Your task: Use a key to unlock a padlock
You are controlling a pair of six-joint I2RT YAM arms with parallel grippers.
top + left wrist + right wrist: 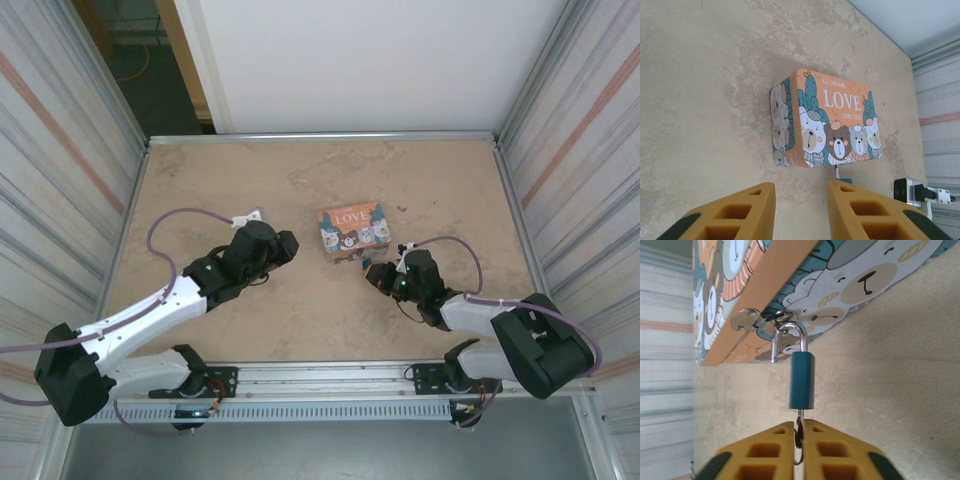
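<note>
Beige mottled table [200, 180] carries the LOVE box [353, 230] near its centre. Padlock [801, 380]: blue body, shackle hooked through the hasp on the box's front side. Right gripper [799, 426]: fingers pressed together on the key [799, 440], which enters the padlock's end away from the box. Left gripper [800, 192]: fingers spread, empty, near the box.

The orange-and-teal rectangular tin box with cartoon bears [837, 125] bore on its lid "ALL DREAMS", "LOVE", "COME TRUE".

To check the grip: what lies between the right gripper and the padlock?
The key, pinched by the right gripper and entering the padlock; right wrist view.
</note>
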